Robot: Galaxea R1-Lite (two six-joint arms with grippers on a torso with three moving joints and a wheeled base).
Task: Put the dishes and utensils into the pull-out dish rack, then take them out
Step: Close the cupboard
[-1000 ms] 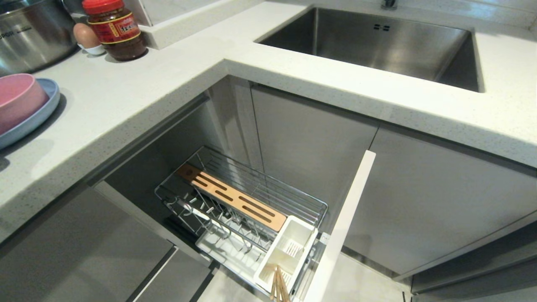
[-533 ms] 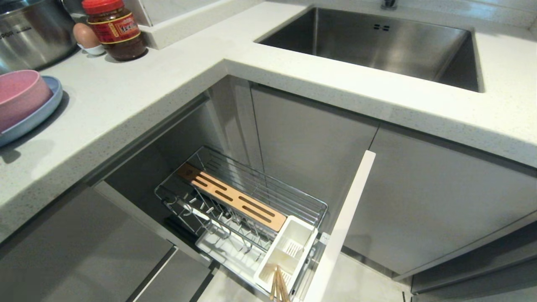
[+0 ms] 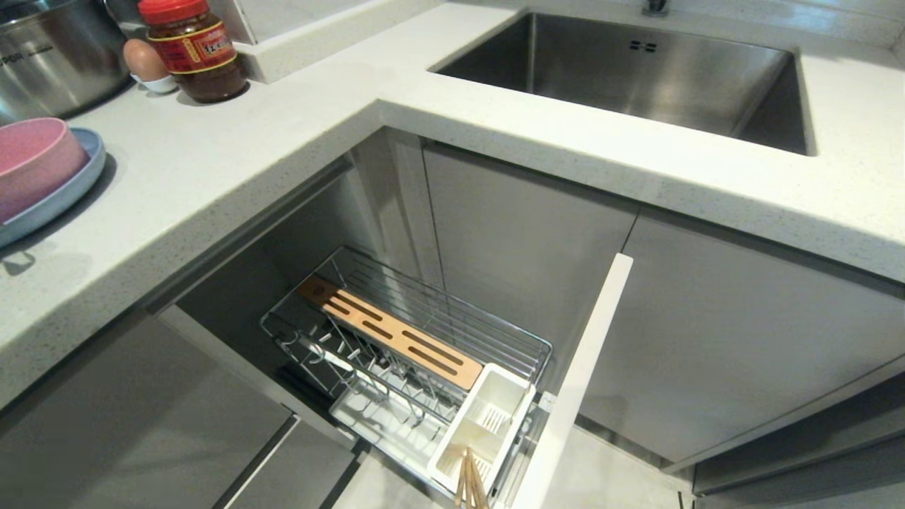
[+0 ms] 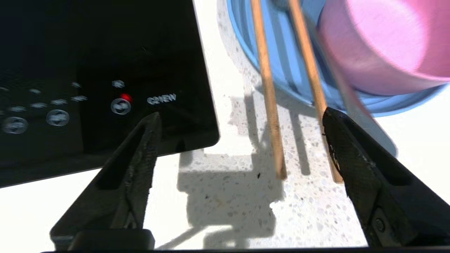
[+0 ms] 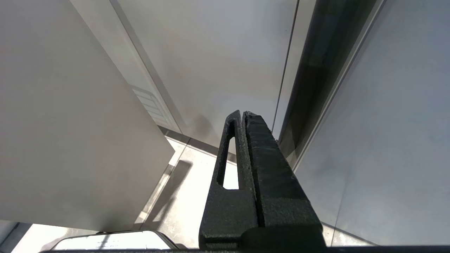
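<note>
The pink bowl (image 3: pixel 32 159) sits on the light-blue plate (image 3: pixel 79 185) at the counter's left edge. Two wooden chopsticks (image 4: pixel 268 105) lean on the plate (image 4: pixel 281 63) beside the bowl (image 4: pixel 383 45), their ends in the air above the counter. A grey fork handle (image 4: pixel 355 105) slants off the plate too. My left gripper (image 4: pixel 240 112) hovers open over those ends, holding nothing; one stick lies between its fingers. The pull-out dish rack (image 3: pixel 452 322) stands open below the counter, with wooden sticks (image 3: pixel 470 484) in its white utensil cup (image 3: pixel 488 399). My right gripper (image 5: pixel 242 114) hangs shut by the cabinet fronts.
A steel pot (image 3: pixel 49 56), an egg (image 3: pixel 145 60) and a red-lidded jar (image 3: pixel 194 49) stand at the back left. The steel sink (image 3: pixel 636 71) is at the back right. A black cooktop (image 4: pixel 98 70) lies beside my left gripper. The rack's white front panel (image 3: pixel 580 375) juts out.
The plate with the bowl has slid slightly towards the pot. The shadow on the counter at the far left has shrunk.
</note>
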